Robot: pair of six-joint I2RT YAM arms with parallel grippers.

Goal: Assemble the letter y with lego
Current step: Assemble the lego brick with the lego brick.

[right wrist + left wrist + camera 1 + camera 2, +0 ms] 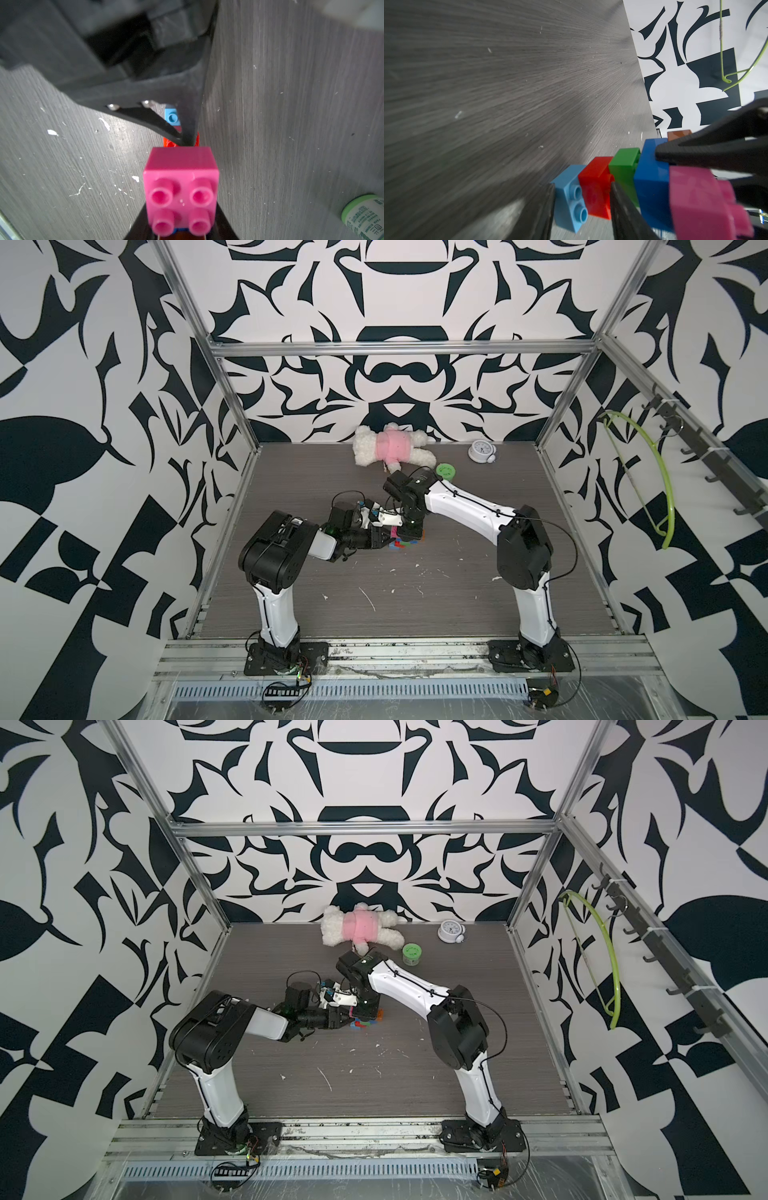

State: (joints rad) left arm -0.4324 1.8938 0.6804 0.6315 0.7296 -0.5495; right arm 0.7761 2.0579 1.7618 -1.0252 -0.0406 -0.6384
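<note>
The letter y [409, 542] [366, 1022] is at the table's middle, between both grippers. In the left wrist view its lego run in a row: light blue [571, 199], red [596, 187], green [625, 166], the blue bar [652, 182], then a pink tip [695, 199] and an orange tip [678, 134]. My left gripper [581, 187] [382, 537] is shut across the light blue and red stem bricks. My right gripper [180, 228] [409, 531] comes down from above and is shut on the blue bar beside the pink brick [180, 187].
At the back of the table lie a white plush toy in pink [390, 445], a small white clock [481, 452] and a green round tub [446, 470] [365, 216]. A green hanger [660, 489] hangs on the right wall. White specks dot the grey table [374, 601].
</note>
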